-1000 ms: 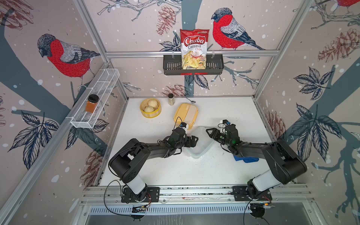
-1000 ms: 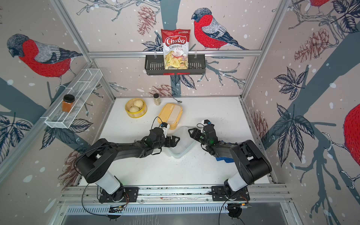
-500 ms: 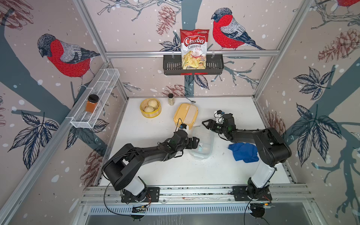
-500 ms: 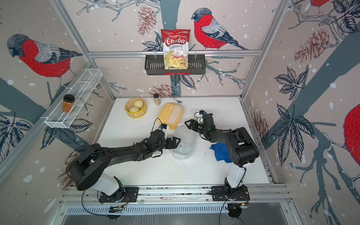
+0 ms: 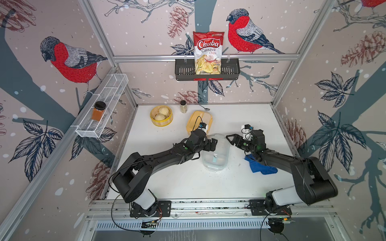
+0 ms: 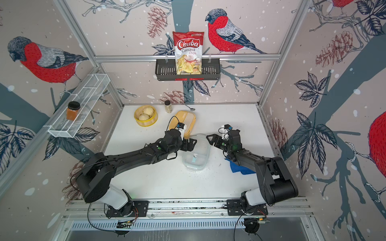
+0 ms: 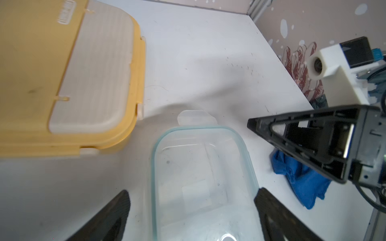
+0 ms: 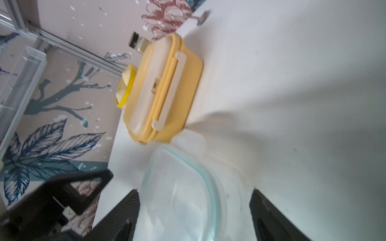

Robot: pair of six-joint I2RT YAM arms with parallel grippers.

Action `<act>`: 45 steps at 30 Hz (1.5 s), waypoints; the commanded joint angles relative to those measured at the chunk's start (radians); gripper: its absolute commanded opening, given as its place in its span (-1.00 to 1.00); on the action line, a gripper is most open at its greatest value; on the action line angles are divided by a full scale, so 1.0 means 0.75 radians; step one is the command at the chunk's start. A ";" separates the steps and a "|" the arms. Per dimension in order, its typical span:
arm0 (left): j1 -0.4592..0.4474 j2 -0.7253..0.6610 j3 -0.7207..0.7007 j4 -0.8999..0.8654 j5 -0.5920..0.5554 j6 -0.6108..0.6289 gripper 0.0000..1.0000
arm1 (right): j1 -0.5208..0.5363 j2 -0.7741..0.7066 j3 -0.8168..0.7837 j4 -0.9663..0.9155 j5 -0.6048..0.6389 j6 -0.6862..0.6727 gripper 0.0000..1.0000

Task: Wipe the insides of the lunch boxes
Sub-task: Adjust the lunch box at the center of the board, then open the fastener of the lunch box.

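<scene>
Both sets of jaws stand wide apart and hold nothing. The left gripper (image 5: 212, 144) hangs over the far end of the clear lunch box (image 5: 216, 158), and the left wrist view shows the box's width lying between its spread fingers. The right gripper (image 5: 232, 141) sits just beside that same end, pointing across at the left one, with its jaws wider than they were a second ago.

Back then both grippers were pressed in close on the box, which lay askew between them. Now it rests flat on the table (image 5: 188, 183). The right arm has shifted, so more of the blue cloth (image 5: 264, 170) shows from under it.

To my eye the box has been let go and set down, and the wiping has not begun. The cloth is in neither gripper. The yellow lunch box (image 5: 198, 121), just beyond the clear one, has its lid on.

Both top views give the whole layout. The left wrist view adds the clear box's green rim and a clear tab (image 7: 196, 116) at its far end. The lid may well be on, though I cannot be sure. The right wrist view is blurred, but only there do I see the latch (image 8: 169, 89) on the yellow lunch box's side, folded down.
</scene>
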 commanded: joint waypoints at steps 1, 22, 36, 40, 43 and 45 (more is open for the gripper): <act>0.000 0.040 0.021 -0.025 0.135 0.143 0.88 | 0.004 -0.077 -0.166 0.209 -0.046 0.118 0.66; 0.030 0.199 -0.054 0.162 0.366 0.119 0.85 | 0.116 0.356 -0.483 1.375 -0.166 0.579 0.34; 0.028 0.265 -0.079 0.193 0.352 0.079 0.73 | 0.163 0.664 -0.456 1.786 -0.156 0.686 0.17; 0.027 0.282 -0.095 0.219 0.366 0.065 0.70 | 0.155 0.664 -0.431 1.737 -0.170 0.673 -0.05; 0.021 0.289 -0.100 0.224 0.362 0.069 0.68 | 0.148 0.696 -0.434 1.789 -0.168 0.694 -0.17; 0.020 0.287 -0.112 0.237 0.359 0.072 0.67 | 0.141 0.710 -0.428 1.793 -0.175 0.698 -0.25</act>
